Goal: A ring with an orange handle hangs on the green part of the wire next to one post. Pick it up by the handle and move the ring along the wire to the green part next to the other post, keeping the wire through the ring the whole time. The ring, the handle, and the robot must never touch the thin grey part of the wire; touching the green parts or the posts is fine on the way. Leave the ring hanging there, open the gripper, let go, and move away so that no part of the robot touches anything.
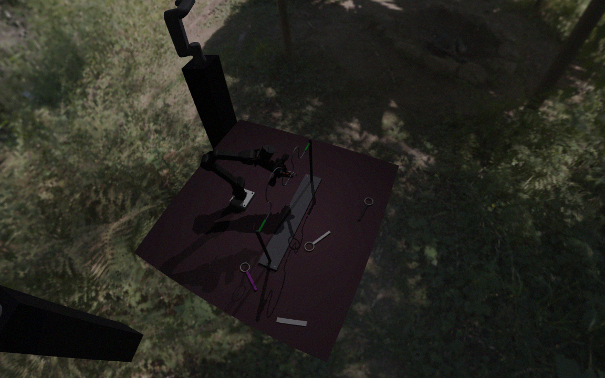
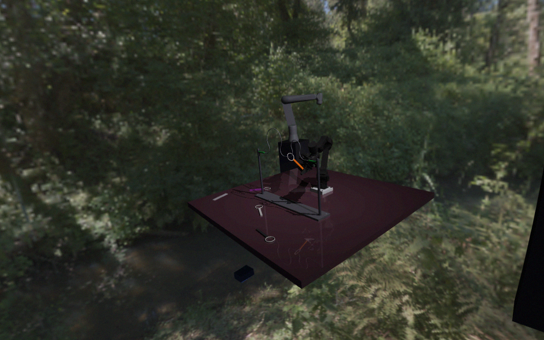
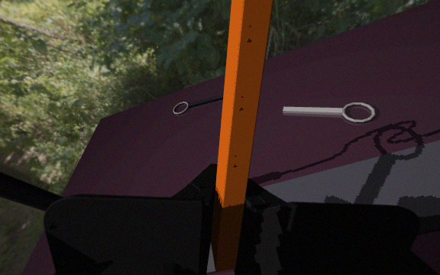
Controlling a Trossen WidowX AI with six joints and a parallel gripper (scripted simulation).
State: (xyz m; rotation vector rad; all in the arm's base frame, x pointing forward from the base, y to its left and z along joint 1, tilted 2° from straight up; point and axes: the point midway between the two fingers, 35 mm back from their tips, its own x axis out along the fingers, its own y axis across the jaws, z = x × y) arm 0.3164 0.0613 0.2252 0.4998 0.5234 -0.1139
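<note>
My gripper (image 1: 285, 175) (image 2: 303, 169) (image 3: 218, 171) is shut on the orange handle (image 2: 298, 164) (image 3: 243, 95), at the end away from its ring. The handle slants up from the fingers to the ring (image 2: 287, 157) in the exterior view. The ring is around the low stretch of grey wire between the two arches; whether it touches the wire is too small to tell. One green part (image 1: 308, 146) (image 2: 312, 160) is at one post (image 1: 311, 164) (image 2: 318, 190). The other green part (image 1: 262, 225) (image 2: 261, 152) is at the other post (image 1: 263, 247) (image 2: 259, 173). The ring is outside the wrist view.
The posts stand on a grey base (image 1: 300, 202) (image 2: 286, 204). Loose rings with a white handle (image 1: 321, 238) (image 3: 312, 111), a black handle (image 2: 262, 233) (image 3: 205, 102) and a purple handle (image 1: 251, 281) lie on the table, with a white bar (image 1: 291, 322). Another arm's dark pedestal (image 1: 208, 96) stands beyond the table.
</note>
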